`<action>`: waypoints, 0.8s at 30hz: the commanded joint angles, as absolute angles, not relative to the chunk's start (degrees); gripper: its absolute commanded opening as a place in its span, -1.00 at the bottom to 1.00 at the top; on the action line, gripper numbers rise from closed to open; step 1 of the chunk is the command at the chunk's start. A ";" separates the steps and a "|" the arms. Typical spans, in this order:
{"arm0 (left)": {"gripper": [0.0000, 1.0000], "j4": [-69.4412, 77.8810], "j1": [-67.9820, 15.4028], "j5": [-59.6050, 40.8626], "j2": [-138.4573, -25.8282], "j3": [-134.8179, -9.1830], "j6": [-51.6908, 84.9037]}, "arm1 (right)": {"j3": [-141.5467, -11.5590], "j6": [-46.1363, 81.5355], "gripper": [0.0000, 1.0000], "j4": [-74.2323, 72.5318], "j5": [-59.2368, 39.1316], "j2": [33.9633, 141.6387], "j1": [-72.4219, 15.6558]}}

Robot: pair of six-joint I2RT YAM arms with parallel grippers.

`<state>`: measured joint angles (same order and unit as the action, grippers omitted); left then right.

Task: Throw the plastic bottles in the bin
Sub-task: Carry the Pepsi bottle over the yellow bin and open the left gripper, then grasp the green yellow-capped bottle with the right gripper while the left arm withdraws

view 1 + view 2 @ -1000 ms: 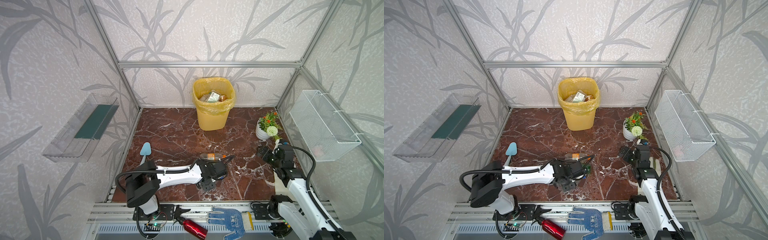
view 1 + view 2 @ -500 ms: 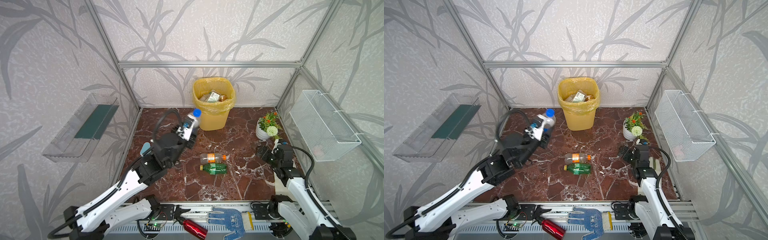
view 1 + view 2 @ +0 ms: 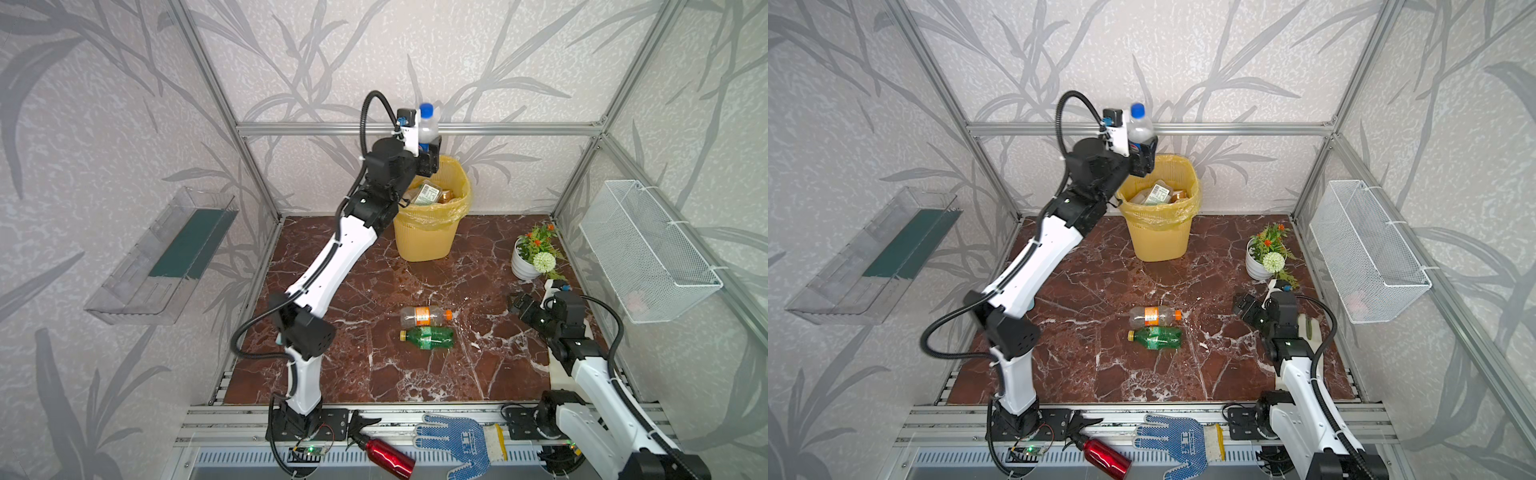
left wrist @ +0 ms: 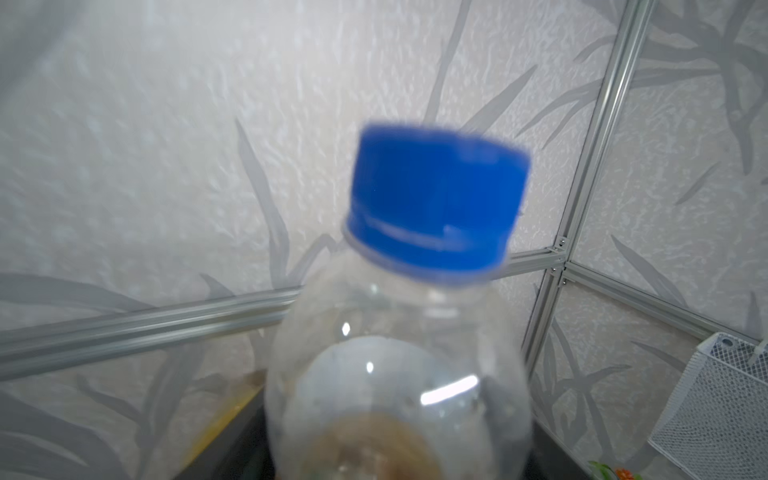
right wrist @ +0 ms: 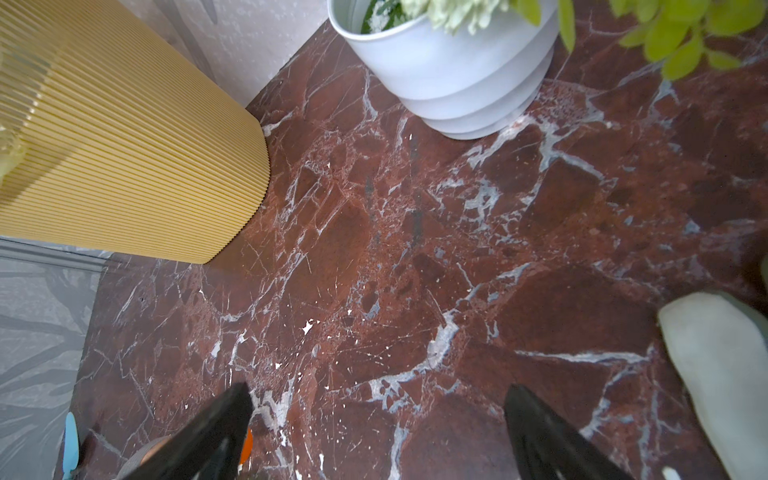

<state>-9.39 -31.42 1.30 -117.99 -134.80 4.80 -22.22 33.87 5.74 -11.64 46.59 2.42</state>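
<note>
**Blue-capped bottle raised above the bin**

We show the left gripper (image 3: 430, 153) lifted high at the back of the cell, above the left side of the bin (image 3: 424, 243) in both top views. A clear blue-capped bottle (image 3: 428, 124) stands cap-up between its jaws. In the left wrist view this bottle's shoulder and cap (image 4: 399, 374) fill the picture, blurred, and the jaws are hidden. Yet both top views show the bottle held up in the air, so the claw is still clenched on it.

The yellow bin stands on the marble floor (image 3: 374, 374) against the back wall, and some rubbish lies inside it. Two more bottles lie on their sides in mid-floor, well apart from the bin. One is an orange-capped bottle (image 3: 424, 316); the other is a green bottle (image 3: 428, 337), just beside it and nearer the front.

The right gripper (image 3: 521, 309) hangs low at the right, near the white flower pot (image 3: 525, 266). The right wrist view shows its claw (image 5: 378, 392) released. The jaws are spread wide over bare marble with nothing between them.
</note>
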 commanded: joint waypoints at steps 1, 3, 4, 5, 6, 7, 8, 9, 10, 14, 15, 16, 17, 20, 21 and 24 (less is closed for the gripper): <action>0.85 -18.71 -31.09 -3.76 -116.75 -139.75 7.50 | -23.54 32.35 0.93 8.14 -11.12 42.73 2.37; 0.98 -10.18 -31.11 -3.72 -112.10 -132.28 7.76 | -23.20 32.46 0.94 8.32 -10.70 41.52 2.37; 0.98 -6.68 -31.10 -3.40 -109.72 -129.06 7.76 | -23.20 32.65 0.94 8.31 -10.68 41.40 2.37; 0.98 -3.77 -31.19 -2.89 -107.26 -125.69 7.65 | -23.20 32.84 0.94 8.27 -10.82 41.63 2.37; 0.98 -2.16 -31.17 -2.62 -105.07 -123.01 7.43 | -23.20 32.95 0.93 8.12 -11.07 41.90 2.31; 0.98 -1.30 -31.20 -2.65 -103.21 -120.78 7.25 | -23.20 33.08 0.94 7.93 -11.23 42.16 2.37; 0.98 -0.28 -31.14 -2.54 -101.04 -117.83 7.00 | -23.20 33.28 0.93 7.61 -11.48 42.64 2.37; 0.98 0.92 -31.15 -2.35 -98.97 -114.36 6.79 | -23.23 33.48 0.92 7.31 -11.65 43.07 2.37; 0.98 2.47 -31.17 -1.85 -97.03 -111.38 6.64 | -23.21 33.72 0.92 6.91 -11.94 43.51 2.31; 0.98 7.55 -31.15 0.88 -90.21 -97.99 6.06 | -23.42 34.45 0.88 6.00 -12.83 45.14 1.82; 0.98 7.94 -31.12 1.45 -88.75 -95.08 6.12 | -23.61 34.35 0.88 6.02 -12.60 45.41 1.39; 0.98 8.19 -31.11 2.04 -87.49 -92.57 6.47 | -23.77 34.28 0.88 6.06 -12.26 45.52 0.96; 0.98 8.77 -31.11 2.57 -86.04 -89.31 7.13 | -24.03 34.11 0.87 6.26 -11.82 45.66 0.44; 0.98 11.37 -31.07 4.20 -81.66 -79.63 8.98 | -24.91 33.50 0.87 6.77 -10.31 45.87 -1.01; 0.98 12.30 -31.12 5.15 -79.93 -75.86 9.47 | -25.25 33.40 0.87 6.78 -9.75 45.96 -1.65; 0.98 14.17 -31.01 8.83 -75.93 -66.01 11.35 | -26.37 32.43 0.87 6.23 -8.16 46.85 -4.95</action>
